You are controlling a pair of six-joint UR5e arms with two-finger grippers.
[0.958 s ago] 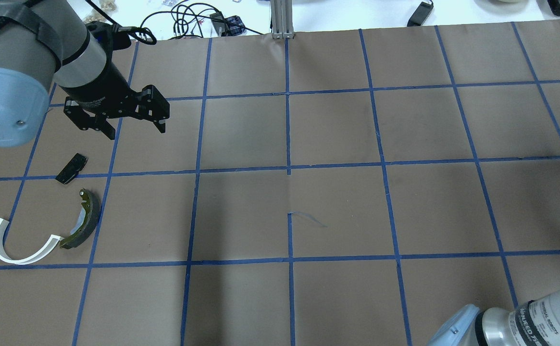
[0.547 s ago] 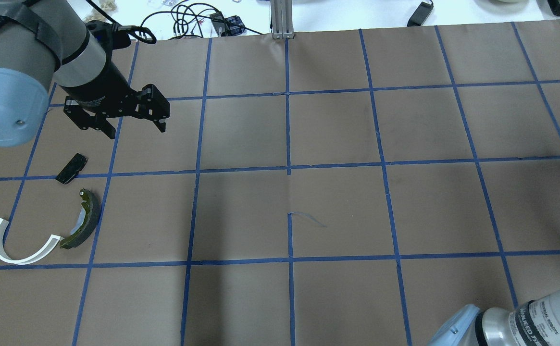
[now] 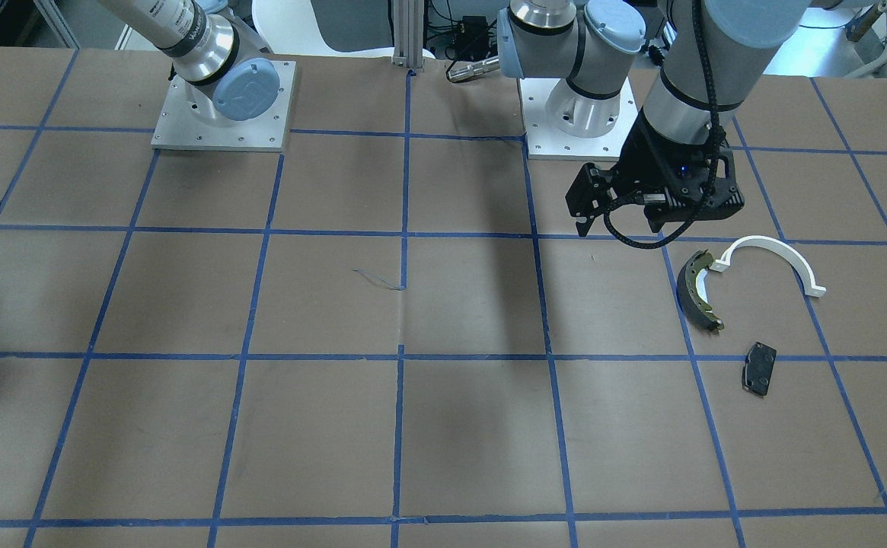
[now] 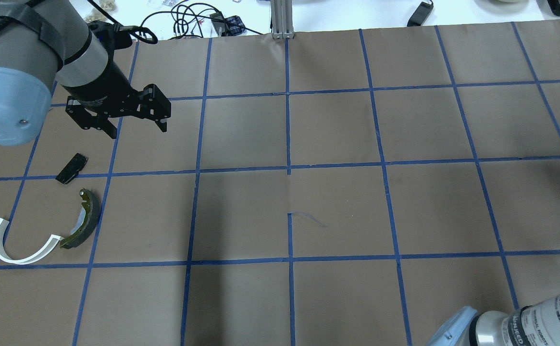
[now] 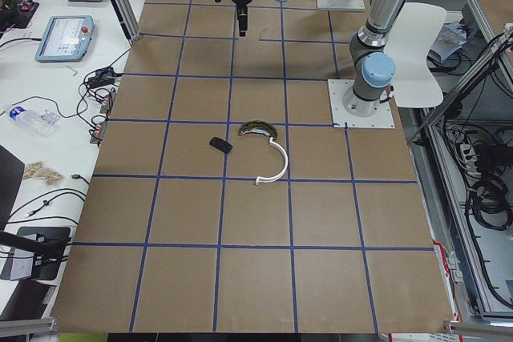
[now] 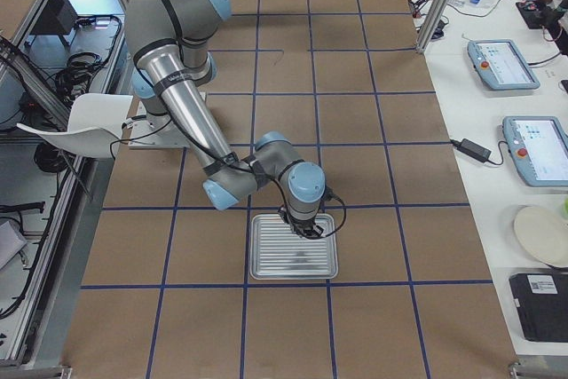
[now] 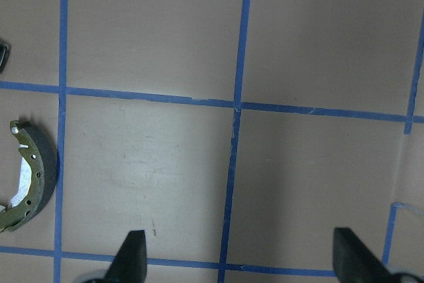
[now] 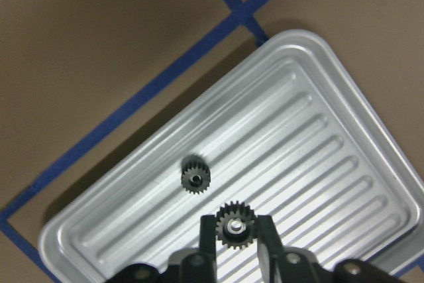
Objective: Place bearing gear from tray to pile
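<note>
Pile (image 4: 92, 214) sits far left on the counter (image 4: 337, 206), left gripper (image 4: 138, 129) hanging beside it, fingers spread wide and empty. Over on the right, the right gripper (image 8: 236, 225) has its fingers pinched on the bearing gear (image 8: 233, 228) over the tray (image 8: 298, 130), next to a smaller dark gear (image 8: 195, 178)

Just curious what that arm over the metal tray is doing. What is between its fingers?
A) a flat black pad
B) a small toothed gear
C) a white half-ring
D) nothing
B: the right wrist view shows a small toothed gear between the right gripper's fingers, above the tray.
</note>
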